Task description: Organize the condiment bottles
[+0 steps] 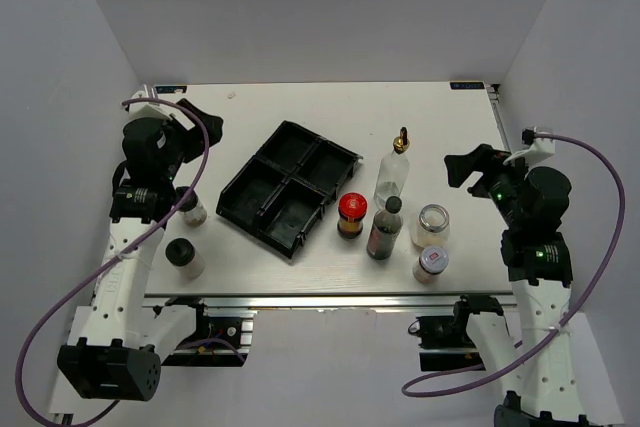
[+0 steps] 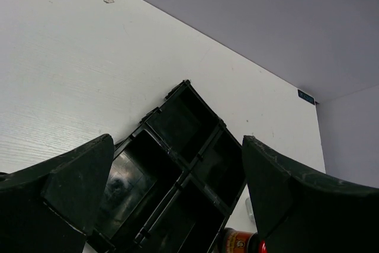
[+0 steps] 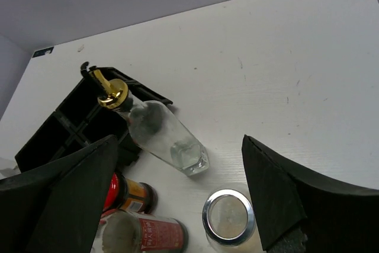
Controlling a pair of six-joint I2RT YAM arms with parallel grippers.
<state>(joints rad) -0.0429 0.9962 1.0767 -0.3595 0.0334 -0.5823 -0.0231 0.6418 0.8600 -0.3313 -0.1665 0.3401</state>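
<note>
1. Left hand (image 1: 203,122): raised over the far-left part of the counter (image 1: 300,107), fingers spread apart and holding nothing. Its wrist view looks between them onto the black tray (image 1: 290,187).
2. Right hand (image 1: 462,169): raised at the right side of the counter, fingers likewise spread and empty, just right of the bottle group.
3. Black tray: four compartments, set at an angle at mid-counter. Every bottle and jar stands outside it.
4. Tall clear gold-capped bottle (image 1: 392,175): upright, just right of the tray's right corner.
5. Red-lidded jar (image 1: 351,215) and dark black-capped bottle (image 1: 384,229): side by side, on the near side of the tall bottle. The jar is close beside the tray's right edge.
6. Far silver-lidded jar (image 1: 432,224) and near silver-lidded jar (image 1: 432,263): right of the dark bottle, one in front of the other.
7. Far white black-capped bottle (image 1: 193,209) and near white black-capped bottle (image 1: 184,257): left of the tray, beside the left arm, well apart from the other five.
</note>
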